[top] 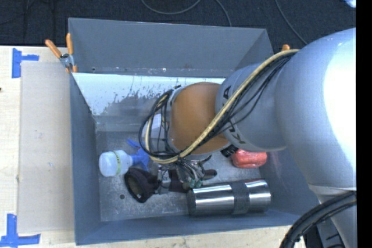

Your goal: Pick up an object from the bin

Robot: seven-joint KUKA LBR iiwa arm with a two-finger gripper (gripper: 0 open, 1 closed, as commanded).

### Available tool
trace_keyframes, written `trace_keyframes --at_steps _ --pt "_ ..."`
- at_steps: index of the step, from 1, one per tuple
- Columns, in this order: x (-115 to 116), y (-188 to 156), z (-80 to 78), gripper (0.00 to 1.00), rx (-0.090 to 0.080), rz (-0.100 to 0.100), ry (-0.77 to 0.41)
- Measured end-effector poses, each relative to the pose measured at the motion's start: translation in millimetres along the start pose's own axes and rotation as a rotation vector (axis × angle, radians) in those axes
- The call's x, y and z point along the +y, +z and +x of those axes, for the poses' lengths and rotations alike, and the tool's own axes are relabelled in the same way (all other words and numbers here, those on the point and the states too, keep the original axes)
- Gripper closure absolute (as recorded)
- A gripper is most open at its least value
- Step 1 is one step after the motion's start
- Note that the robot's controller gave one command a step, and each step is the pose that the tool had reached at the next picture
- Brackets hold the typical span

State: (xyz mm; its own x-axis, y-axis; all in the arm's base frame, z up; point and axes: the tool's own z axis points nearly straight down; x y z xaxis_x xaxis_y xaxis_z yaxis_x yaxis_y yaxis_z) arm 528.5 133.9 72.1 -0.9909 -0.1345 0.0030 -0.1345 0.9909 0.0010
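Note:
My gripper (176,175) is low in the bin's front middle, under the arm's orange cover and a loop of cables. A black rounded object (138,184) lies right beside it on the left, touching or nearly touching it. Further left is a white plastic bottle (114,162) on its side, with a blue piece (138,151) at its right end. A shiny steel cylinder with a dark band (229,198) lies on its side just in front and to the right of the gripper. The cover and cables hide what is directly beneath the gripper.
A red-pink lump (250,158) lies at the right, partly under the arm. The big arm covers the bin's right side and back right. Bare floor shows at the front left corner and along the back left slope.

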Motion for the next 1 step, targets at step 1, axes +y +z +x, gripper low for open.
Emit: trace_keyframes --at_steps 1 --pt "-0.3 0.0 0.0 1.00 0.000 0.000 0.001"
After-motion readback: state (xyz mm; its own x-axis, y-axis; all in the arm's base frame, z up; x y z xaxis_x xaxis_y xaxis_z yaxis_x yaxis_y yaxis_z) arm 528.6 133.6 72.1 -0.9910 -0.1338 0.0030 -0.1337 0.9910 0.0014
